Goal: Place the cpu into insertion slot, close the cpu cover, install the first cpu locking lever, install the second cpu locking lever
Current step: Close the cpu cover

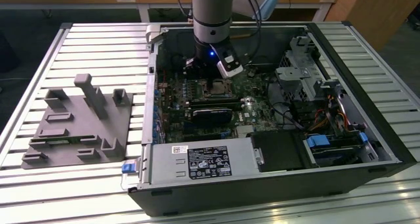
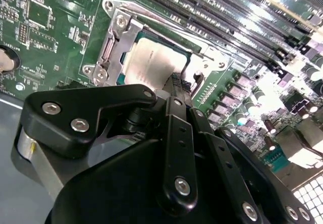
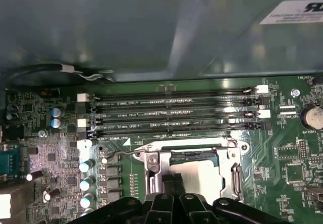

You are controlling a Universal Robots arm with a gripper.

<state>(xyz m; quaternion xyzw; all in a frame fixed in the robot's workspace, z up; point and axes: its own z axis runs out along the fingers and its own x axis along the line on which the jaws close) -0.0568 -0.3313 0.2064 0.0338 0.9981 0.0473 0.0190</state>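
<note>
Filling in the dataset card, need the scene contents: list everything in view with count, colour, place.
table: 1, silver, slatted, under everything
case: 1, black, open, on the table
fixture: 1, grey, on the table, to the exterior view's left of the case
power supply: 1, grey, at the case's near edge
board: 1, green, inside the case
memory slots: 4, black, on the board beside the cpu
cpu: 1, grey top, mid-board
cover: 1, silver, framing the cpu
arm: 1, grey and blue, reaching into the case
tool: 1, black, shut, tips at the cpu
</note>
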